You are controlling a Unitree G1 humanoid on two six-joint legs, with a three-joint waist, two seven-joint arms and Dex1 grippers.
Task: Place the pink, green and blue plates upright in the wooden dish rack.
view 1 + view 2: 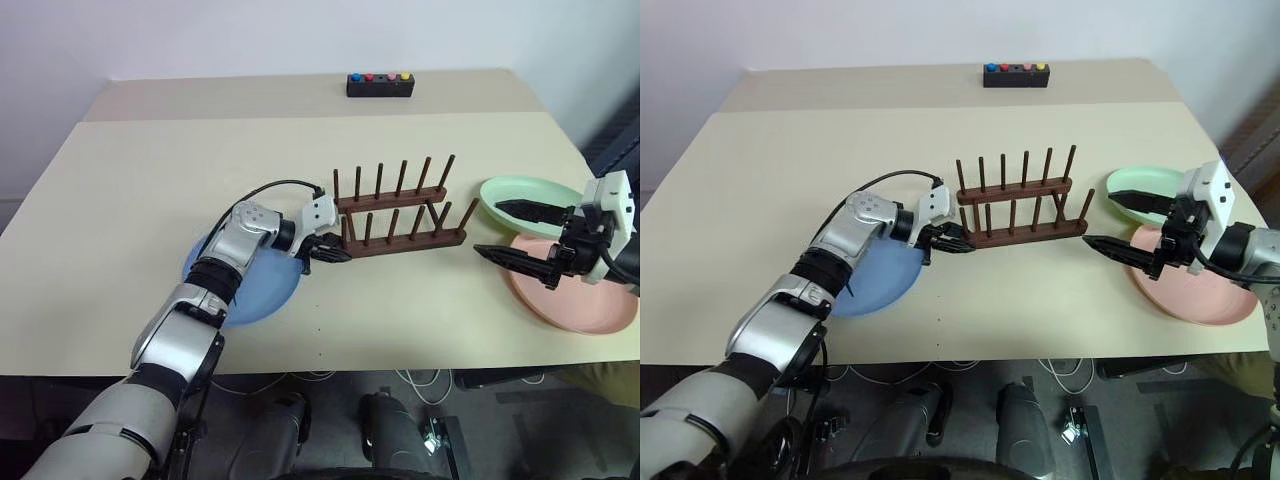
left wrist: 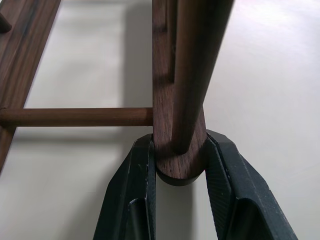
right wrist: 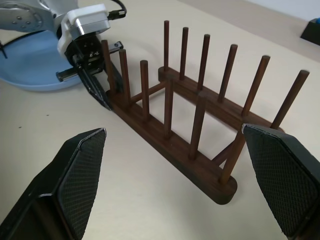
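The wooden dish rack (image 1: pixel 400 238) stands empty at the table's middle. My left gripper (image 1: pixel 325 250) is shut on the left end of its near rail, and the left wrist view shows the rail end (image 2: pixel 177 160) clamped between both fingers. The blue plate (image 1: pixel 262 292) lies flat under my left forearm. At the right, the green plate (image 1: pixel 520 188) and the pink plate (image 1: pixel 580 300) lie flat, the pink one nearer me. My right gripper (image 1: pixel 490 228) hovers open and empty just right of the rack, above the left edges of these two plates, and faces the rack (image 3: pixel 175 145).
A small black box with coloured buttons (image 1: pixel 380 85) sits at the far edge of the table. The table's right edge runs close beside the green and pink plates. Bare tabletop (image 1: pixel 150 180) stretches to the left and behind the rack.
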